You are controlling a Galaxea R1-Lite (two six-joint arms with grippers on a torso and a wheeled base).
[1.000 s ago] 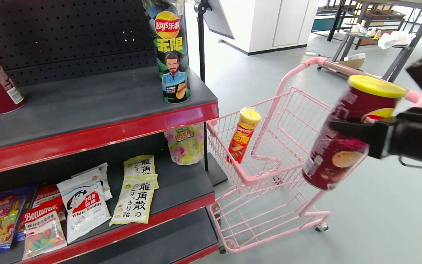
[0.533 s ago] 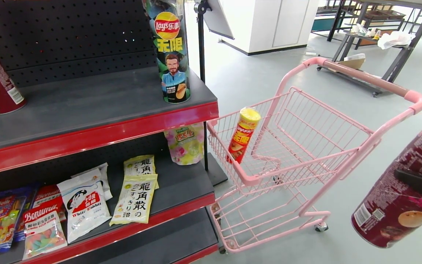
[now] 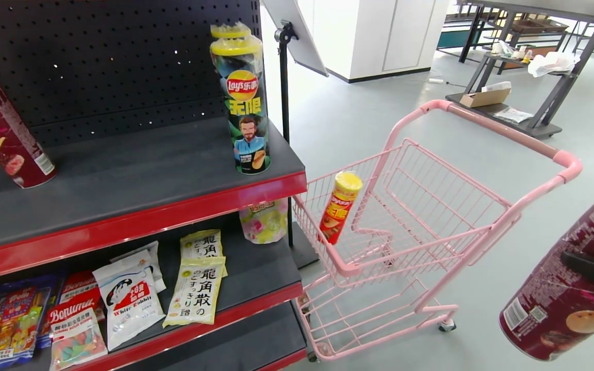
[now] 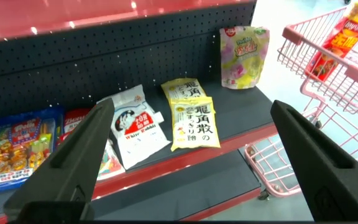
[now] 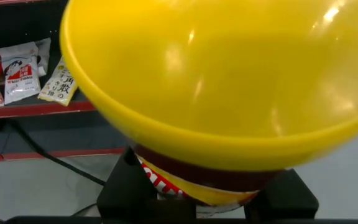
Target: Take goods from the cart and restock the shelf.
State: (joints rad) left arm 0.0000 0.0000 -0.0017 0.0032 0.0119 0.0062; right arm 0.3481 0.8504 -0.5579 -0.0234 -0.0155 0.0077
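Note:
My right gripper (image 3: 588,270) is shut on a maroon chip can (image 3: 560,304) with a yellow lid, held tilted low at the right, outside the pink cart (image 3: 503,133). That can's lid (image 5: 229,74) looms close in the right wrist view, the can's body sitting between the black fingers (image 5: 126,190). A red-and-yellow can (image 3: 339,206) leans in the cart's near corner. The top shelf (image 3: 137,170) carries a green can (image 3: 243,103) at its right end and a maroon can (image 3: 5,139) at the left. My left gripper (image 4: 194,168) is open in front of the lower shelf.
Several snack bags (image 3: 196,281) lie on the lower shelf, and a pastel bag (image 3: 265,220) stands at its right end. A sign stand's black pole (image 3: 283,103) rises between shelf and cart. Tables (image 3: 529,72) stand far back right, with open floor beyond the cart.
The right gripper carried the maroon can from above the cart down and to the right, clear of it. The head camera then shifted, showing more of the top shelf.

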